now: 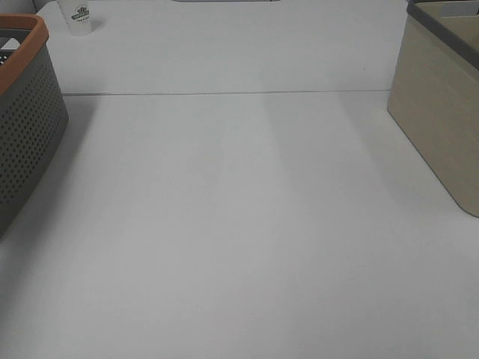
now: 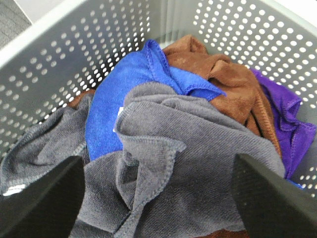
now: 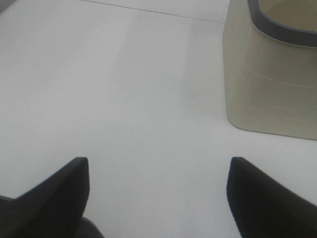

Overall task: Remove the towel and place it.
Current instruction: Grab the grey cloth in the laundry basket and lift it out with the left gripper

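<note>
You're at step zero: left gripper [image 2: 158,198] hangs spread over the grey towel [image 2: 198,163] in the basket [image 2: 59,44], right gripper [image 3: 156,198] likewise spread and empty; grab and placement remain.

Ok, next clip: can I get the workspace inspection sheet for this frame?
Surface: white table, nothing on its middle.
Job's things: grey towel atop blue towel, brown towel, purple towel inside perforated basket; beige bin at the right.
Clutter: white cup, far left.
Grippers: left gripper open over the towels; right gripper open over the table.
Cables: nothing seen.
Surroundings: nothing seen.
</note>
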Robot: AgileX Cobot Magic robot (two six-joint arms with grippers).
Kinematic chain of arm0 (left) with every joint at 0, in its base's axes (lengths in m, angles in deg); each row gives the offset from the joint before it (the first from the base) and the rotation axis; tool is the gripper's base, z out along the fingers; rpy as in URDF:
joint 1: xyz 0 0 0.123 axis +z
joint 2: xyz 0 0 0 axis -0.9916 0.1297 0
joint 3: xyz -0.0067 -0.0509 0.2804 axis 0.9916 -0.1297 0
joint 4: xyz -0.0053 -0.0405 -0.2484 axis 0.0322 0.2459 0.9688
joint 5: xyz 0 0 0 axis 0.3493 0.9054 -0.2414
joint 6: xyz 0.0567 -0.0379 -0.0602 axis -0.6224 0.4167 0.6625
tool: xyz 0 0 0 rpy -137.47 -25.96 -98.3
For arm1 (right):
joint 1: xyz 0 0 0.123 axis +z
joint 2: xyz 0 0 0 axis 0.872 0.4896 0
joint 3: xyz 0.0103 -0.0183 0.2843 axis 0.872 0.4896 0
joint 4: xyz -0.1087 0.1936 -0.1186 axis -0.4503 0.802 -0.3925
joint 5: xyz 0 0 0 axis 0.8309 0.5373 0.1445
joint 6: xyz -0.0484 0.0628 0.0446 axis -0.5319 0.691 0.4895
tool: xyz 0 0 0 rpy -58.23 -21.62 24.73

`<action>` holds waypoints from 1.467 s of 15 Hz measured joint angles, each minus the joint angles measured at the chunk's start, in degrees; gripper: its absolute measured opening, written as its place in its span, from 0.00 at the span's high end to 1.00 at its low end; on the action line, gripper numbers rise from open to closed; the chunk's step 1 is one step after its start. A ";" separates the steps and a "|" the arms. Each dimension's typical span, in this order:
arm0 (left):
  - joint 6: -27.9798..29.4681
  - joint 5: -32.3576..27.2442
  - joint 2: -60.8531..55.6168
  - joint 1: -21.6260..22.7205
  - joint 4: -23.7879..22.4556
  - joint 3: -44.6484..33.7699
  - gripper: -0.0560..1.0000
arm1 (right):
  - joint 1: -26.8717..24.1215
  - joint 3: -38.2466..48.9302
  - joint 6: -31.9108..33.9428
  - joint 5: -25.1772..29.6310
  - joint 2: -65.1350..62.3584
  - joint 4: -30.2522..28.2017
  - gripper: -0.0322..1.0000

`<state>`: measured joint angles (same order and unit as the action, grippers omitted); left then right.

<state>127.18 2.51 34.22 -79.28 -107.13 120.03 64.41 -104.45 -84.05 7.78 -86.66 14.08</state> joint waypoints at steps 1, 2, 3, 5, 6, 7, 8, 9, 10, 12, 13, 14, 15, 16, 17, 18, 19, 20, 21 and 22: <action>1.49 0.29 1.60 0.00 0.00 0.00 0.23 | 0.00 0.00 0.00 0.00 0.00 0.00 0.24; 1.72 0.74 2.23 0.00 0.00 0.00 0.23 | 0.00 0.00 0.00 0.00 0.00 0.00 0.24; 1.89 1.20 2.69 0.00 0.00 0.00 0.23 | 0.00 0.00 0.00 0.00 0.00 0.00 0.24; 3.09 2.46 3.38 0.00 -0.86 0.00 0.23 | 0.00 0.00 0.00 0.00 0.00 0.00 0.24; 3.61 2.81 3.72 0.00 -1.15 0.00 0.23 | 0.00 0.00 0.00 0.00 0.00 0.00 0.24; 3.90 3.09 3.84 0.00 -1.38 0.00 0.23 | 0.00 0.00 0.00 0.00 0.00 0.00 0.24; 4.58 3.50 4.70 0.00 -1.55 0.00 0.23 | 0.00 0.00 0.00 0.00 0.00 0.00 0.24; 4.70 3.50 4.98 0.00 -1.55 0.00 0.23 | 0.00 0.00 0.00 0.00 0.00 0.00 0.24; 4.81 3.50 5.61 0.00 -1.60 0.00 0.24 | 0.00 0.00 0.00 0.00 0.00 0.00 0.24; 4.93 3.50 6.19 0.00 -2.23 0.00 0.30 | 0.00 0.00 0.00 0.00 0.00 0.00 0.24; 4.93 3.50 6.19 0.00 -2.92 0.00 0.36 | 0.00 0.00 0.00 0.00 0.00 0.00 0.24; 4.93 3.50 6.19 0.00 -3.55 0.00 0.42 | 0.00 0.00 0.00 0.00 0.00 0.00 0.24; 4.93 3.50 6.19 0.00 -3.90 0.00 0.51 | 0.00 0.00 0.00 0.00 0.00 0.00 0.24; 4.93 3.44 6.19 0.00 -3.95 0.00 0.61 | 0.00 0.00 0.00 0.00 0.00 0.00 0.24; 4.93 3.27 6.19 0.00 -3.95 0.00 0.73 | 0.00 0.00 0.00 0.00 0.00 0.00 0.24; 4.93 3.09 6.19 0.00 -3.95 0.00 0.85 | 0.00 0.00 0.00 0.00 0.00 0.00 0.24; 4.93 2.81 6.19 0.00 -3.95 0.00 0.92 | 0.00 0.00 0.00 0.00 0.00 0.00 0.24; 4.93 2.52 6.19 0.00 -3.95 0.00 0.95 | 0.00 0.00 0.00 0.00 0.00 0.00 0.24; 4.93 2.46 6.19 0.00 -3.95 0.00 0.95 | 0.00 0.00 0.00 0.00 0.00 0.00 0.24; 4.93 2.46 6.19 0.00 -3.95 0.00 0.95 | 0.00 0.00 0.00 0.00 0.00 0.00 0.24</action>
<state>132.11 4.97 40.41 -79.28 -111.09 120.03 64.41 -104.45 -84.05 7.78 -86.66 14.08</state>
